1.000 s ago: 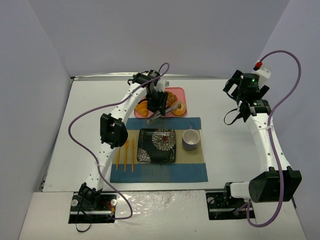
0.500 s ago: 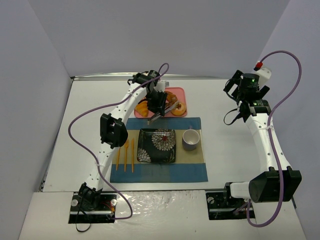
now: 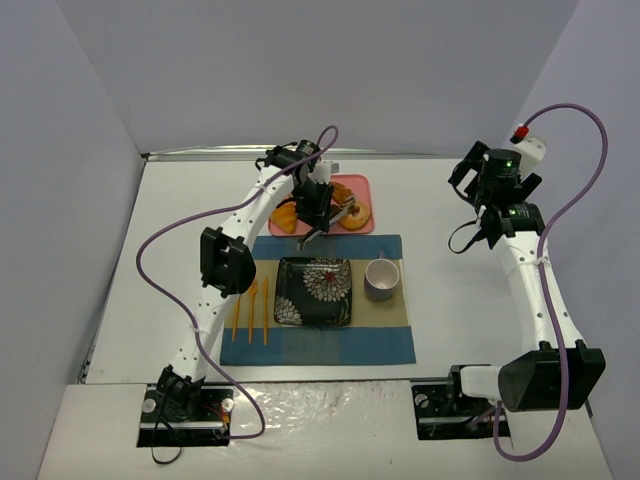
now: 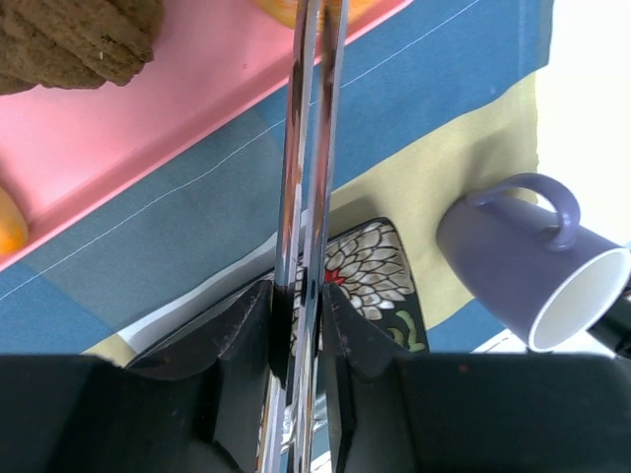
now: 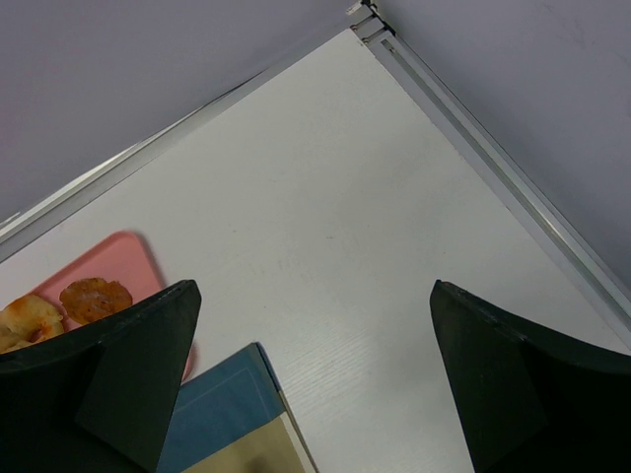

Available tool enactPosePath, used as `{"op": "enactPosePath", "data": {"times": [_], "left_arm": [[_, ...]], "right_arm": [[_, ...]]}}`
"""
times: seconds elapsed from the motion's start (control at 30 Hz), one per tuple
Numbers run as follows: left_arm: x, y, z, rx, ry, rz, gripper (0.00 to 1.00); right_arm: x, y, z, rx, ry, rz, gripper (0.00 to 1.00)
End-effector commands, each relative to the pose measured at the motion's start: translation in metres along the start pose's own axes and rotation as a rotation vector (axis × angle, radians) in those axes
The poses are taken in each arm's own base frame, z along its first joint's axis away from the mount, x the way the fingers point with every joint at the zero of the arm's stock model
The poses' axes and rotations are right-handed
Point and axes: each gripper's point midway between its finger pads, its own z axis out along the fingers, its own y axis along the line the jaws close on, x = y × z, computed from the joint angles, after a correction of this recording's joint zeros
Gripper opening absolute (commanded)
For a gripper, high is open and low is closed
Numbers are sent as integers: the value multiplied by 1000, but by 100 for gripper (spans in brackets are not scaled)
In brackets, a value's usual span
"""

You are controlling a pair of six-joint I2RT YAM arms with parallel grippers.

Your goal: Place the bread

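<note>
The bread [image 3: 358, 216], a golden ring-shaped bun, lies at the right end of the pink tray [image 3: 352, 183]. My left gripper [image 3: 318, 208] hovers over the tray's front edge and is shut on metal tongs [image 3: 340, 213]. In the left wrist view the gripper [image 4: 301, 325] clamps the tongs [image 4: 311, 148] with their arms nearly together. Their tips reach the bun's orange edge [image 4: 357, 8] at the top of that view; the tips themselves are cut off. My right gripper [image 3: 484, 180] is open and empty at the far right, its jaws wide apart [image 5: 314, 288] above bare table.
A brown roll [image 4: 69, 39] and a croissant [image 3: 285, 216] share the tray. On the blue placemat [image 3: 318, 340] sit a dark flowered plate [image 3: 315, 292], a lilac cup [image 3: 381, 278] and orange cutlery [image 3: 250, 310]. Grey walls enclose the table.
My left gripper has stayed in place over the tray while the tongs' arms closed together. The right arm has drifted a little to the right.
</note>
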Motion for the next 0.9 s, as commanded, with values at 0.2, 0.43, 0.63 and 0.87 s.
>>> {"op": "enactPosePath", "data": {"times": [0.2, 0.43, 0.63, 0.87], "left_arm": [[-26, -51, -79, 104, -205, 32, 4], [-12, -55, -75, 127, -172, -21, 21], [-9, -66, -88, 186, -212, -100, 40], [-18, -62, -85, 270, -265, -248, 39]], "right_arm": [[-38, 0, -19, -18, -135, 64, 100], [-32, 2, -14, -28, -115, 59, 100], [-31, 3, -11, -24, -113, 55, 100], [-26, 5, -6, -29, -99, 50, 100]]}}
